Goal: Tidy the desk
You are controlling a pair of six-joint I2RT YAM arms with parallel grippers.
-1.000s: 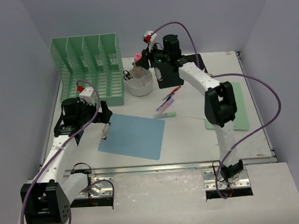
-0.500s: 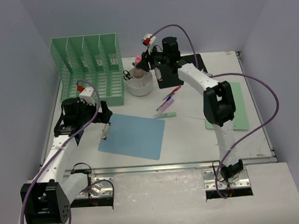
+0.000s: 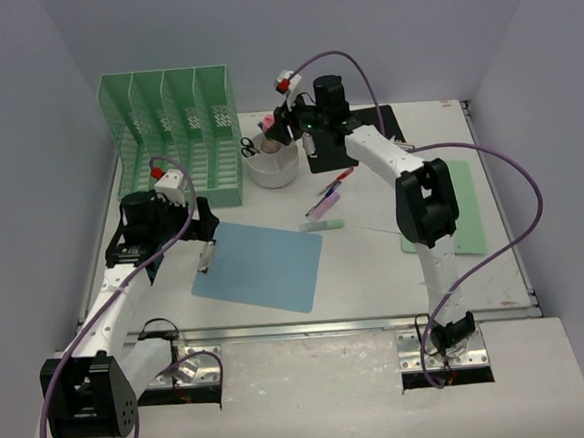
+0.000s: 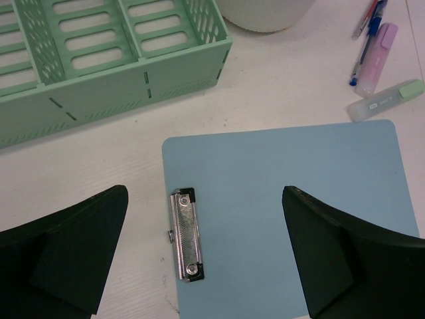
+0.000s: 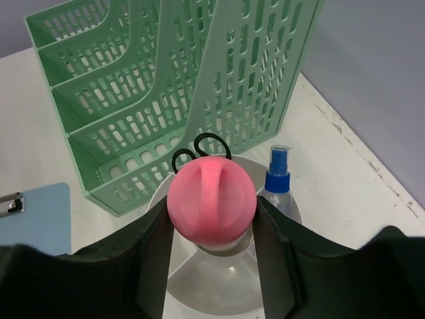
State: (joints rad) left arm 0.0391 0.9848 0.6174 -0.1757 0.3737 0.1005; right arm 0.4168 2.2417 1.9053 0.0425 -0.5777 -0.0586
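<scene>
Right gripper (image 5: 212,232) still over bowl (image 5: 206,292), clenched on pink ball (image 5: 211,199): probably light, smooth, roll-prone; hold sides. Left gripper (image 4: 204,199) still open.

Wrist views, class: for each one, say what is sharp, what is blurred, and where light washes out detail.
Left wrist view: blue clipboard and its metal clip are crisp; the left tool is dark and soft-edged. Right wrist view: green rack is sharp; the pink ball glows, washed out; the right tool is near-black.
</scene>
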